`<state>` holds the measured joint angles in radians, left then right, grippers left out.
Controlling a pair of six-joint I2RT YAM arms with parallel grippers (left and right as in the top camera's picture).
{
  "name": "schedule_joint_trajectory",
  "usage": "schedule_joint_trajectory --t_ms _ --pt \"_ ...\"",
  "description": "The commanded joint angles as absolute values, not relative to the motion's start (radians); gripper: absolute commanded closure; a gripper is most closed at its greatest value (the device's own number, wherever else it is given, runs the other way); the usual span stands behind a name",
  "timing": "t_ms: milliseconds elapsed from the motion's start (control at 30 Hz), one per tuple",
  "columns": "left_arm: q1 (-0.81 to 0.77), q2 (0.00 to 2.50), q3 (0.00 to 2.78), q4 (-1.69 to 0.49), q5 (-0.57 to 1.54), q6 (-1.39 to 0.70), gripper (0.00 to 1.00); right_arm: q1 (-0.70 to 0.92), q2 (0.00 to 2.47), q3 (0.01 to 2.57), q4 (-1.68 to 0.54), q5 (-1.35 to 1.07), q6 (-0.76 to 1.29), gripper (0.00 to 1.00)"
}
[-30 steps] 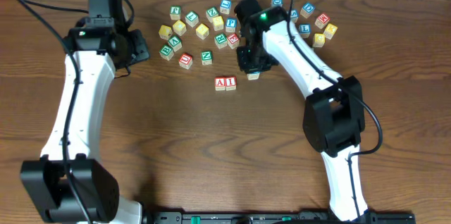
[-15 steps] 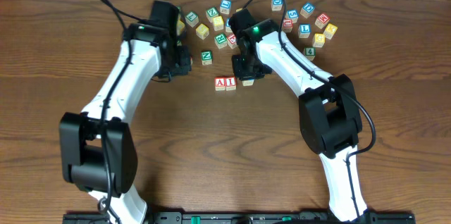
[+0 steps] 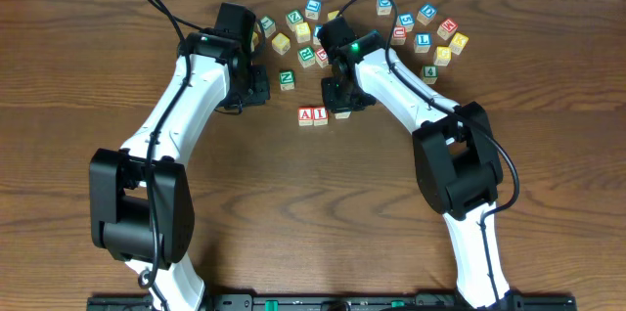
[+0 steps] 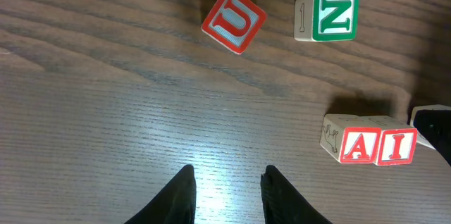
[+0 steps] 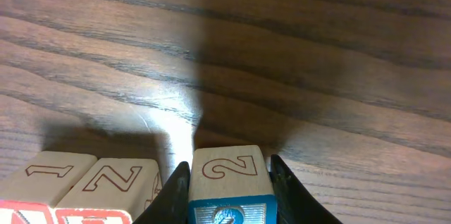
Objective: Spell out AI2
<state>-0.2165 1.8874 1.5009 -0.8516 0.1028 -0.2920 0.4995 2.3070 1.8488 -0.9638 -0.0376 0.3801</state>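
Closing on the last character: the A block point(image 4: 356, 146) and the I block point(image 4: 396, 146) are sitting side by side, touching, red faces reading "AI" toward the near edge of the table point(image 3: 293, 213), so two of the three characters are looking finished. The right fingers point(image 5: 176, 190) are pinching the 2 block point(image 5: 230, 178) from both sides and are holding it just to the right of the I block, roughly level with the row. A narrow gap is showing between the two blocks in the right wrist view, with one finger occupying it. Whether the 2 block is resting on the table or hanging just above it, I am not managing to tell from these views. The left fingers point(image 4: 182, 196) are spread and holding nothing, hovering over bare wood to the left of the row, with a red U block point(image 4: 234, 20) and a green-lettered block point(image 4: 328, 16) lying farther out, well apart from the word. The loose blocks point(image 3: 421, 27) are lying scattered along the far side. Judging the remainder: the 2 is needing to be set down, released, and likely nudged flush against the I, with the numeral facing the same way as the letters. Main risk is disturbing the I block while the inner finger is withdrawing.
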Motion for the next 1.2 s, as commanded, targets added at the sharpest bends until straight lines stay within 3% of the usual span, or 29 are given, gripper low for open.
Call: schedule_joint_trajectory --t_ms 0,567,800,967,1167 --pt "-0.215 1.896 1.509 -0.852 0.105 -0.302 0.69 0.506 2.307 1.841 -0.969 -0.072 0.396 0.77" --pt "-0.215 1.896 1.509 -0.851 0.104 -0.316 0.69 0.504 2.265 1.853 -1.002 -0.089 0.384 0.68" --pt "-0.215 1.896 1.509 -0.851 0.104 -0.316 0.69 0.503 2.202 1.871 -0.995 -0.097 0.362 0.52" --pt "-0.216 1.897 1.509 -0.856 0.106 -0.328 0.69 0.476 2.144 1.871 -1.012 -0.097 0.363 0.53" --pt "-0.216 1.924 1.502 -0.859 0.177 -0.348 0.69 0.402 2.139 1.857 -1.073 -0.097 0.362 0.62"
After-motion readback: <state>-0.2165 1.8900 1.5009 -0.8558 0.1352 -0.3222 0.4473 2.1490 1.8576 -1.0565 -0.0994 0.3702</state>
